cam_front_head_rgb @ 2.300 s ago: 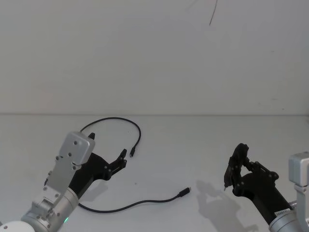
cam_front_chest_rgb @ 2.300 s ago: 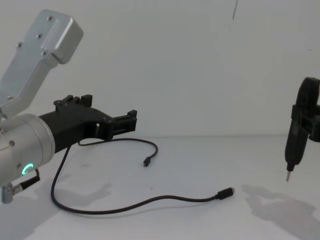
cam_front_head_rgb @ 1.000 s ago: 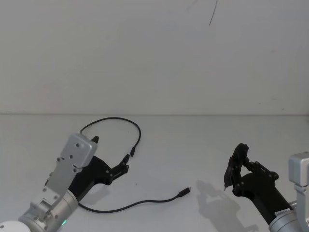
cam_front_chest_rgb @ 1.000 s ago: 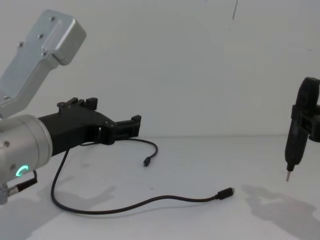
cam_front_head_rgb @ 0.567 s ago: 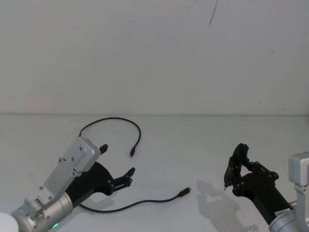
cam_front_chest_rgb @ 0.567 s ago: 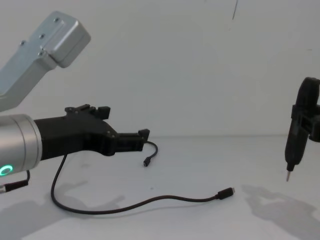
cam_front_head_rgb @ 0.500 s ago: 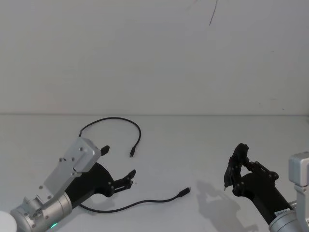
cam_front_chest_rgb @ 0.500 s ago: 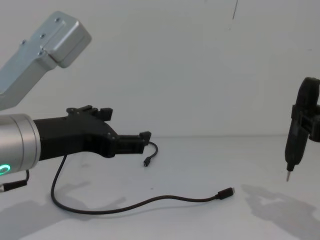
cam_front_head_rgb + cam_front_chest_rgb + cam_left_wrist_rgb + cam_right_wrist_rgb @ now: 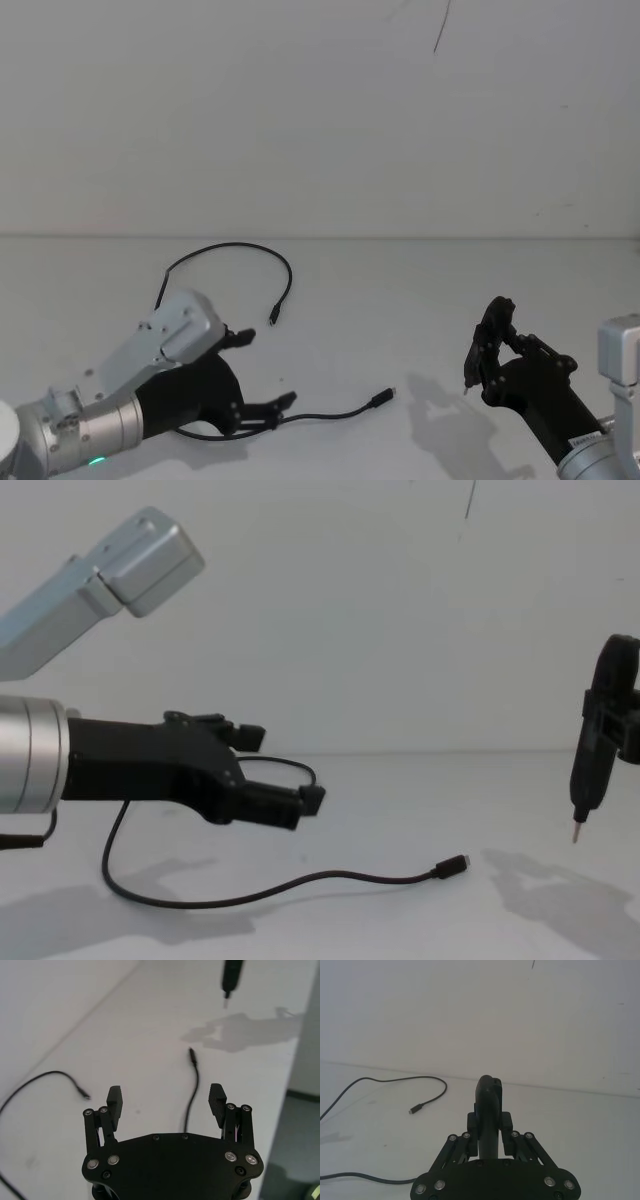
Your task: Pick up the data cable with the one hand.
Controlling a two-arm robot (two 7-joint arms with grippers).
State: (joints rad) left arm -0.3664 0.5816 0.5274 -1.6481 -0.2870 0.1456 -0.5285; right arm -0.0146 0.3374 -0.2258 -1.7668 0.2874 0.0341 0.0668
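The data cable (image 9: 285, 272) is long, thin and black, and lies loose on the white table. One plug (image 9: 272, 319) lies mid-table and the other plug (image 9: 384, 397) nearer me to the right. My left gripper (image 9: 262, 370) hovers open low over the cable's near stretch. In the left wrist view that stretch of cable (image 9: 194, 1082) runs between the spread fingers (image 9: 114, 1098) of the left gripper (image 9: 165, 1100) without touching them. In the chest view the left gripper (image 9: 285, 770) stands above the cable (image 9: 300, 884). My right gripper (image 9: 495, 345) waits at the right, shut on a slim black pointed tool (image 9: 590, 770).
The white table (image 9: 400, 290) runs to a plain white wall close behind. The right arm with its tool (image 9: 489, 1100) casts a shadow (image 9: 550, 880) on the table right of the near plug (image 9: 452, 865).
My left gripper has swung right and down, from above the cable's loop to low over its near stretch, staying open. The cable and the right arm have not moved.
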